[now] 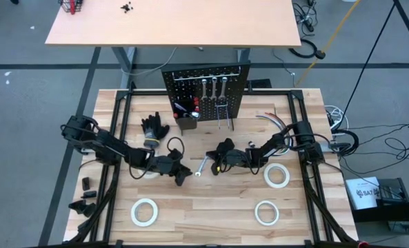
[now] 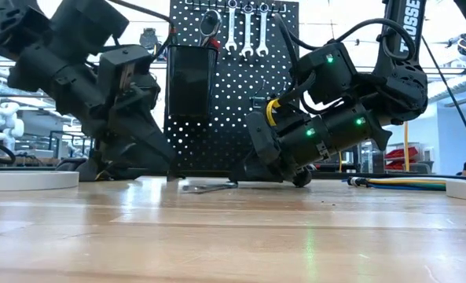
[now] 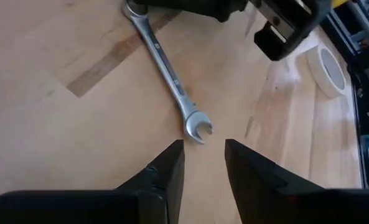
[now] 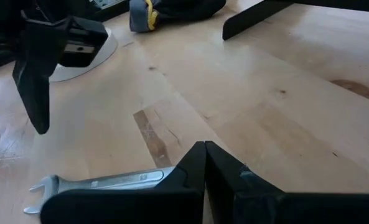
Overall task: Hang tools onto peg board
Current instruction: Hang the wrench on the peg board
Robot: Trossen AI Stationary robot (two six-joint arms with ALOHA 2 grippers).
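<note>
A: Starting nearest, what's on the counter (image 1: 211, 207)?

B: White tape rolls: one at the near left (image 1: 144, 211), one at the near right (image 1: 267, 212), a third (image 1: 276, 175) a little farther back on the right. Mid-counter, a small silver wrench (image 3: 169, 71) lies flat on the wood, both arms low around it.

A: And the grippers?

B: The left gripper (image 3: 203, 163) points at the wrench's open-end jaw, fingers parted narrowly and apart from the metal; it holds nothing. The right gripper (image 4: 205, 163) is closed, its tips pressed together at the wrench's other end. Whether it presses on the shaft or just sits beside it, I cannot tell.

A: So the step is picking up the wrench?

B: That's my reading. To do it well, the left gripper should straddle the shaft just behind the open jaw, settle low so both fingers get past the thin metal, then close squarely. A flat wrench will likely skid if only one finger touches first; the right gripper may serve as a stop.

A: Farther back?

B: Black gloves (image 1: 154, 127) left of centre, then the peg board (image 1: 235, 81) upright at the far edge, three wrenches (image 2: 247, 29) already hanging, a black bin (image 2: 188, 79) beside them. The ring end must meet a free hook.
</note>
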